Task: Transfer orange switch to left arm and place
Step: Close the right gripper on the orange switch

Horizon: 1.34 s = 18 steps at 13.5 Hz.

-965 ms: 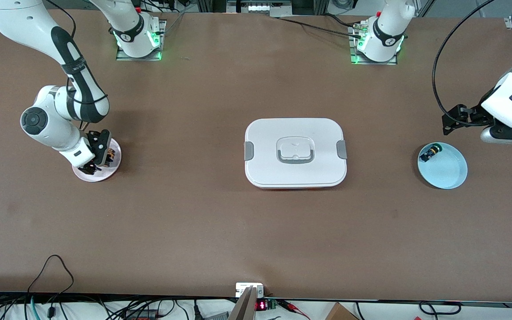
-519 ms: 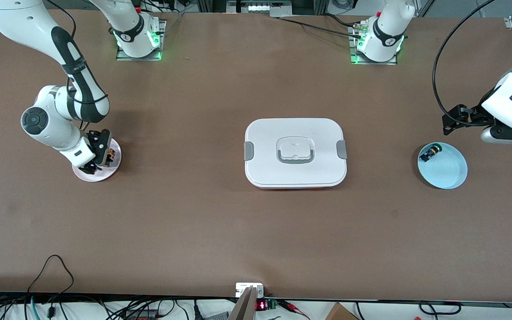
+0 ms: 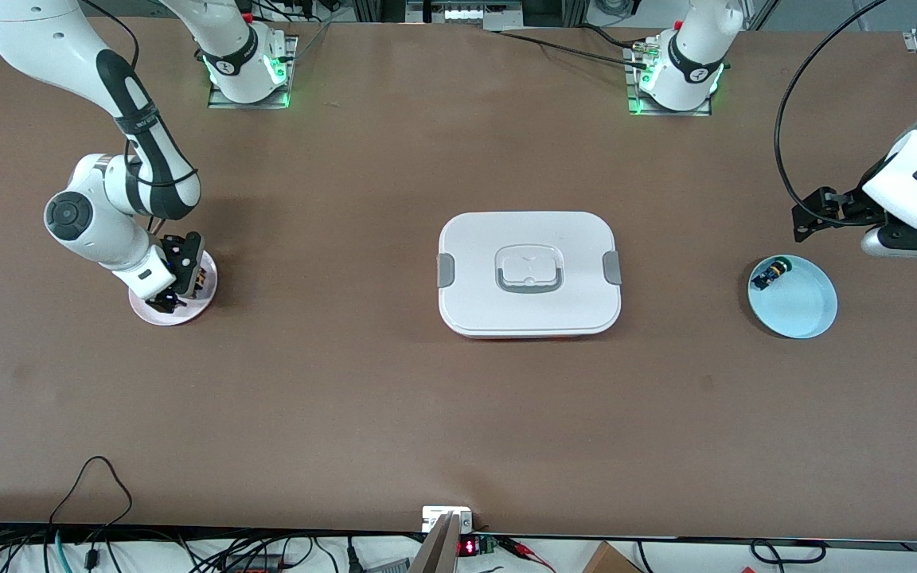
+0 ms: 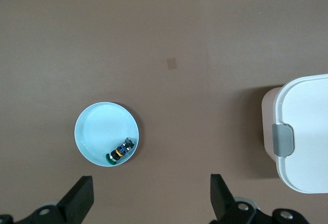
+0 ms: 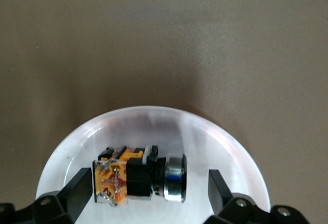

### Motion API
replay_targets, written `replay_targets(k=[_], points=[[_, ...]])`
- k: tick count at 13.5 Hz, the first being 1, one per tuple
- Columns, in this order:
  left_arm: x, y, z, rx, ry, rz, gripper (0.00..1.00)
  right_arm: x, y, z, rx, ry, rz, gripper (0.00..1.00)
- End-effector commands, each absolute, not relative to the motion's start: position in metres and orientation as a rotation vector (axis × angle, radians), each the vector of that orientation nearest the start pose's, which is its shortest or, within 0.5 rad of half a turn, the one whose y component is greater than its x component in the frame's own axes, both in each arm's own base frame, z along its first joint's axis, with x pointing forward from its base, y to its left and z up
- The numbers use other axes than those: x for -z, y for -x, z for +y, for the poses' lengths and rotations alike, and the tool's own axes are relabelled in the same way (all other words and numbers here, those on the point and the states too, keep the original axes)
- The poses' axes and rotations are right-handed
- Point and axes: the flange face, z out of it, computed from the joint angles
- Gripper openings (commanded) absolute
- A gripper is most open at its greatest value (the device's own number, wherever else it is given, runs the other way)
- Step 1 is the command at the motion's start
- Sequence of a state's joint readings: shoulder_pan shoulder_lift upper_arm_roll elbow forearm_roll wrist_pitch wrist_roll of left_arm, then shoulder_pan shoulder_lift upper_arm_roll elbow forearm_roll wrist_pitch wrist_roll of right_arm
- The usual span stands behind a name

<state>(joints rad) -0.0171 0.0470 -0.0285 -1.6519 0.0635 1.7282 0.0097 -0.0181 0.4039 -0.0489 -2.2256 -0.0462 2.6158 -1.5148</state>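
Right gripper (image 5: 146, 188) low over pink plate (image 5: 225, 147), fingers apart either side of orange switch (image 5: 138, 179), no contact.

Switch lies sideways in my glossy round plate: orange body, black collar, round cap. Left gripper (image 4: 151, 198) waits, spread, above brown table (image 3: 347, 398) near blue plate (image 3: 801, 306). Smooth white rounded box (image 3: 528, 273) mid-table.

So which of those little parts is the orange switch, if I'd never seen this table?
Start at the big white box mid-table, then go toward the right arm's end to the small pink plate. The orange switch lies on its side on that plate, between the open fingers of the right gripper. Its body is orange with a black cap; the similar part on the blue plate has a green cap.
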Motion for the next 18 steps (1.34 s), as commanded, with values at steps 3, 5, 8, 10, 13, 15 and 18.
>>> replay_targets(k=[3,5,8,10,13,15,18], points=[[-0.579,-0.581,-0.018,0.039,3.076,0.100,1.00,-0.184,-0.544,-0.032,-0.024,2.300,-2.193,1.00],[-0.578,-0.582,-0.017,0.037,3.076,0.095,1.00,-0.181,-0.544,-0.032,-0.018,2.303,-2.193,1.00],[-0.579,-0.581,-0.018,0.039,3.076,0.100,1.00,-0.179,-0.544,-0.034,-0.015,2.303,-2.197,0.97],[-0.578,-0.582,-0.018,0.037,3.076,0.100,1.00,-0.174,-0.543,-0.036,-0.008,2.307,-2.199,0.95],[-0.579,-0.581,-0.018,0.039,3.076,0.097,1.00,-0.174,-0.543,-0.038,-0.008,2.308,-2.197,0.88],[-0.579,-0.581,-0.018,0.039,3.076,0.100,1.00,-0.174,-0.543,-0.038,-0.008,2.310,-2.195,0.77],[-0.579,-0.581,-0.017,0.039,3.076,0.097,1.00,-0.174,-0.543,-0.038,-0.008,2.307,-2.199,0.59]])
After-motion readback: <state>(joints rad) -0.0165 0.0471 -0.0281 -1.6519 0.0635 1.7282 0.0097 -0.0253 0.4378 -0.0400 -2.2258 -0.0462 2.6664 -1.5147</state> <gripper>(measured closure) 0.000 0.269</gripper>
